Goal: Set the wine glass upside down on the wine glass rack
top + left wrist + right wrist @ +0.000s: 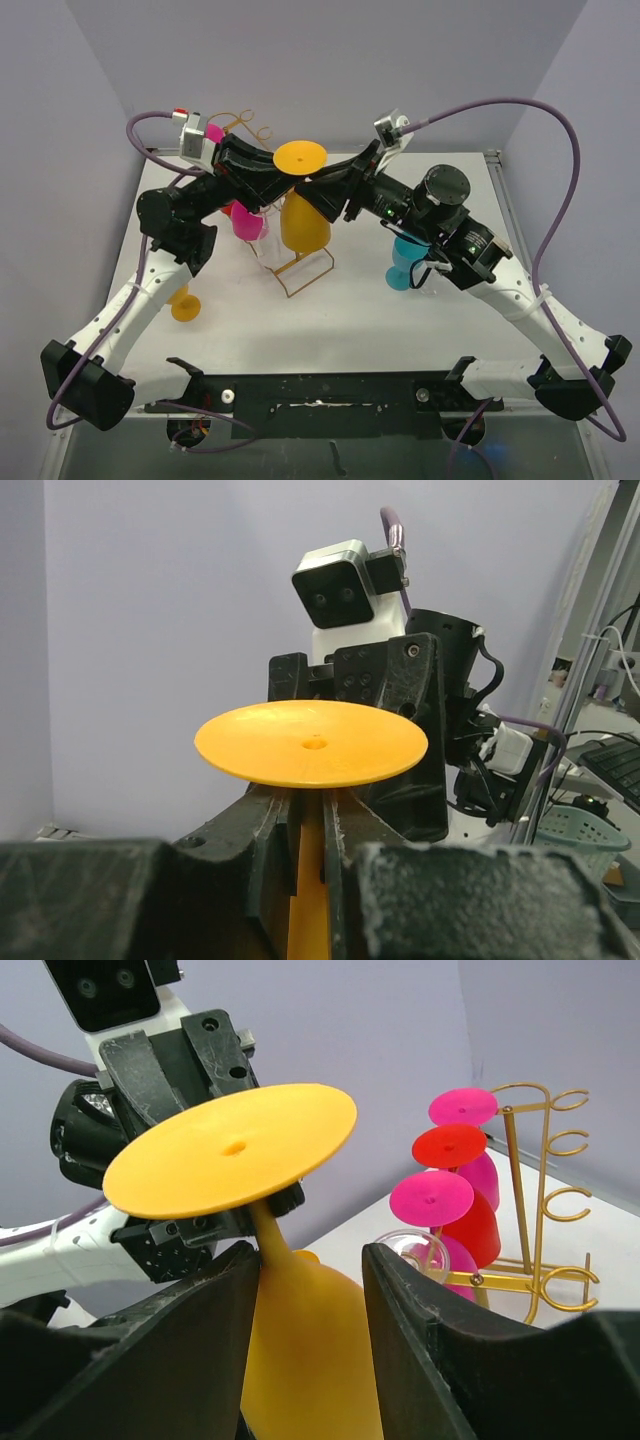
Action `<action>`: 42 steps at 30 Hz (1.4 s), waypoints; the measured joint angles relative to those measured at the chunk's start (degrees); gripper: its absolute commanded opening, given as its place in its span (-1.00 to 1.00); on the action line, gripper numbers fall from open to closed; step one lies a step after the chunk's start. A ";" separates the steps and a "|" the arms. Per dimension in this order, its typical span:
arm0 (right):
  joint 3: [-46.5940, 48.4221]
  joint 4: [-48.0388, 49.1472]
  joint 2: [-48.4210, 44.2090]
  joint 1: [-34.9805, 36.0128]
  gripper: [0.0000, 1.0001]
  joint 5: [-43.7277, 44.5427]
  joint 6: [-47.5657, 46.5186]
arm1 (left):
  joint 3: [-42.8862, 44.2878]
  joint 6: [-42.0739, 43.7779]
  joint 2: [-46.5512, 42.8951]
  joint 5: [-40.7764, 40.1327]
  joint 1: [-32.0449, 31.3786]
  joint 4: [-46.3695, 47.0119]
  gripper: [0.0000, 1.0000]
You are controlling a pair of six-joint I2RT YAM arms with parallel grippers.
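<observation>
Grips inverted wine glass (311,742) with left gripper (308,825); brackets stem with unclenched right gripper (305,1290); yet to reach wine glass rack (519,1087).

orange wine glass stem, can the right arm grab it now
Probably yes: on the right arm the jaws stand open either side of the orange wine glass stem, nothing else between. The left arm has its jaws shut on the stem under the foot, leaving the lower stretch free.

Table (350,330) bears wine glass rack (309,284), cyan glass (403,266), small orange glass (185,306)
</observation>
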 measured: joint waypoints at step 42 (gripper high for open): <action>-2.19 6.78 -1.09 -1.60 -1.00 5.70 -7.85 | -2.71 13.90 -14.34 -12.11 -1.49 -23.26 0.12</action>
